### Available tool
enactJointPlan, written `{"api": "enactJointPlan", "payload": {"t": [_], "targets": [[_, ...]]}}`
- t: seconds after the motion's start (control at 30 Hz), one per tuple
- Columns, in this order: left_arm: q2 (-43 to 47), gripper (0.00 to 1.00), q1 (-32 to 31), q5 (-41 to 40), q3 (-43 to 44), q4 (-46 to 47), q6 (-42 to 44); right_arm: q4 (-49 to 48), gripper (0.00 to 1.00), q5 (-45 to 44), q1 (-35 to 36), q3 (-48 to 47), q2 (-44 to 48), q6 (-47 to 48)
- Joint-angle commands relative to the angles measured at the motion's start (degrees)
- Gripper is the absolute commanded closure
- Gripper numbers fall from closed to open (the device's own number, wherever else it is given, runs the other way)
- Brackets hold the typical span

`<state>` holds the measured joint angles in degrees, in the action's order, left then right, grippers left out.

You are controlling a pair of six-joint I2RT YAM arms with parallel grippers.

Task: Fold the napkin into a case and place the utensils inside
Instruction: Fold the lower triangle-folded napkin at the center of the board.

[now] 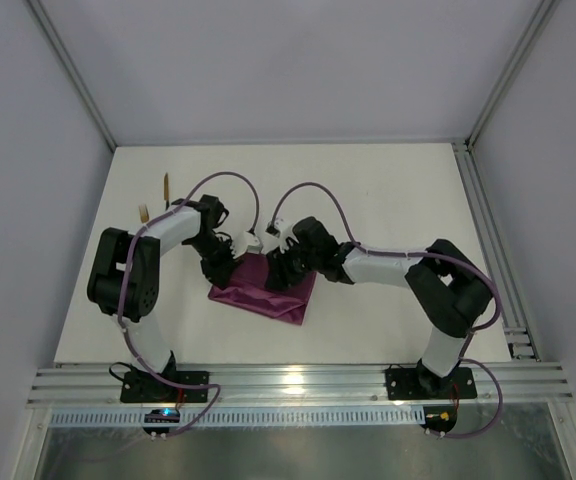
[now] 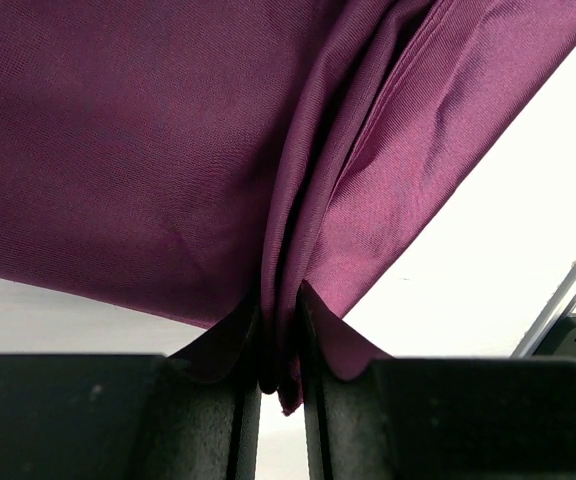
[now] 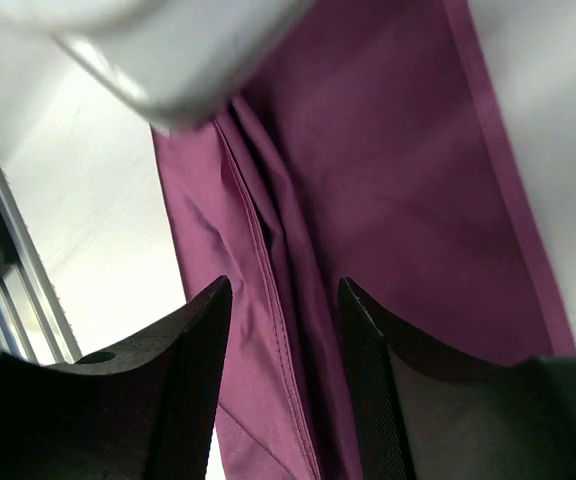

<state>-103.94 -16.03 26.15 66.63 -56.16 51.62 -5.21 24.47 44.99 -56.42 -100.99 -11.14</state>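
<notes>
One napkin [image 1: 268, 298], magenta-purple, folded to a flattish band at the near middle of the table [image 1: 388, 200]. Its long axis runs left to right, with the right end angled slightly nearer. Left gripper [image 2: 280, 380] at its far left edge, fingers pressed together on a raised pleat of cloth. Right gripper [image 3: 283, 330] over the far right part, fingers spread, a fold ridge running between them. Two utensils [image 1: 165, 185] far left, well apart from the napkin; the farther one lies near to far. Fork and knife too small to distinguish.
</notes>
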Motion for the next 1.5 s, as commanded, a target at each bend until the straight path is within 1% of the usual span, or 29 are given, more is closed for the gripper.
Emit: {"api": "enactJointPlan", "payload": {"t": [0.0,0.1,0.3,0.4,0.43,0.5,0.53,0.63,0.67,0.77,0.83,0.9,0.93,0.97,1.03,1.07,1.1,1.17,1.3,1.4,1.47], "targets": [[0.84,0.8,0.3,0.3,0.87,0.17,0.33,-7.44,0.48,-3.01,1.85,1.49,0.54,0.32],[1.11,0.82,0.3,-0.49,0.26,1.49,-0.99,-6.74,0.48,-2.85,3.17,1.05,-0.87,0.42],[3.83,0.8,0.3,-2.34,-2.2,9.04,-6.16,-6.65,0.49,-5.04,4.14,2.11,-2.46,-0.64],[5.15,0.8,0.3,-1.2,-3.43,11.25,-7.66,-6.13,0.52,-6.27,4.23,2.46,-3.16,-0.55],[5.33,0.82,0.3,-1.1,-3.61,11.68,-7.76,-5.95,0.56,-6.45,4.23,2.46,-3.42,-0.55],[5.59,0.88,0.3,-0.58,-3.88,12.04,-8.02,-5.51,0.62,-6.8,4.23,2.28,-3.95,-0.55],[5.59,0.9,0.3,-0.31,-3.96,11.95,-7.85,-5.34,0.69,-6.89,4.23,2.28,-4.13,-0.64],[5.68,0.96,0.3,-0.05,-3.88,11.34,-7.85,-6.04,0.81,-6.8,4.23,2.81,-4.39,-1.08],[5.68,0.98,0.3,-0.22,-3.88,11.34,-8.02,-6.3,0.86,-6.45,4.23,2.98,-4.3,-1.25],[5.94,1.0,0.3,-0.66,-3.88,12.04,-8.72,-7.27,0.93,-5.4,4.14,3.34,-3.78,-1.26],[6.47,1.0,0.3,-0.31,-3.7,12.3,-9.16,-7.27,0.95,-4.52,3.96,3.07,-3.51,-1.17],[7.17,1.0,0.3,-0.14,-3.61,12.65,-9.43,-7.36,0.95,-2.85,3.26,2.9,-3.07,-1.43],[7.7,1.0,0.3,-0.05,-3.53,12.66,-9.43,-7.18,0.91,-2.15,3.0,2.81,-2.81,-1.43],[7.87,1.0,0.3,-0.14,-3.53,12.66,-9.51,-7.35,0.76,-1.62,2.73,2.81,-2.37,-1.52],[7.88,1.0,0.3,-0.22,-3.44,12.04,-9.25,-8.58,0.69,-0.39,1.51,3.77,-0.09,-2.04],[7.88,1.0,0.3,-0.22,-3.44,11.95,-9.08,-10.85,0.66,1.01,0.72,4.3,0.79,-4.05],[7.79,1.0,0.3,-0.22,-3.61,11.69,-8.99,-12.44,0.65,2.41,-0.16,5.17,1.32,-5.81],[7.7,1.0,0.3,-0.14,-3.7,11.78,-9.08,-16.56,0.66,3.83,-2.54,5.45,1.15,-11.33],[7.7,1.0,0.3,0.04,-3.53,11.86,-9.6,-14.39,0.86,1.37,-2.81,0.1,-3.76,-14.52],[7.88,0.99,0.3,-0.22,-3.18,11.69,-10.13,-13.86,0.91,0.14,-2.72,-3.24,-8.25,-17.5],[7.96,0.98,0.3,-0.05,-2.91,11.51,-10.31,-10.97,0.94,-0.65,-2.8,-5.26,-11.23,-18.13]]}}
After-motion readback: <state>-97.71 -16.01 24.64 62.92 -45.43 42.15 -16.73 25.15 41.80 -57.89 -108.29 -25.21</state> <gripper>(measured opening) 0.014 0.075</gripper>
